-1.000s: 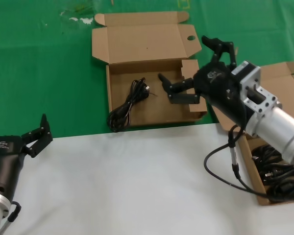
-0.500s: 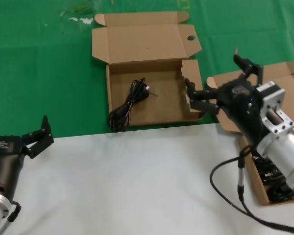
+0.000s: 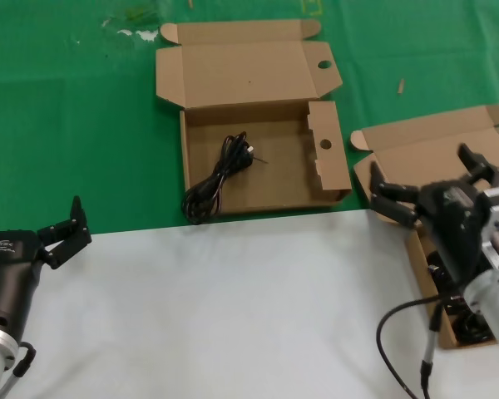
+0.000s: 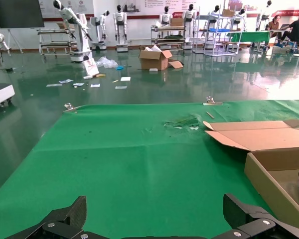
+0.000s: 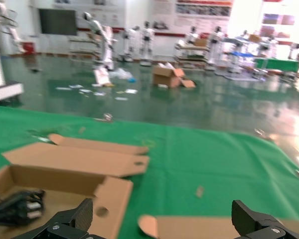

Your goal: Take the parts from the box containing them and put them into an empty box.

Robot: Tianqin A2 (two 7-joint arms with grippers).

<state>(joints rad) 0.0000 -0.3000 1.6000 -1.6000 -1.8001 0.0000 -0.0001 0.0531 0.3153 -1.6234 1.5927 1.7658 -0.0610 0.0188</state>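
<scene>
So far I count one cable bundle (image 3: pixel 219 177) lying in the holed box (image 3: pixel 264 170); more cables (image 3: pixel 457 299) wait in the plain box (image 3: pixel 437 162) under my right hand (image 3: pixel 428 193), fingers apart, empty. Left hand (image 3: pixel 56 231) idles, spread, over the bench (image 3: pixel 216 307).

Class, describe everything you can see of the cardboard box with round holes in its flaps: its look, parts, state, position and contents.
The cardboard box with round holes is a shallow brown mailer lying open on the green cloth, its hinged lid folded flat away from the robot. One round hole pierces the lid flap, another the side flap folded inward over its right end. One looped black cable lies in its left half. No gripper touches it.
</scene>
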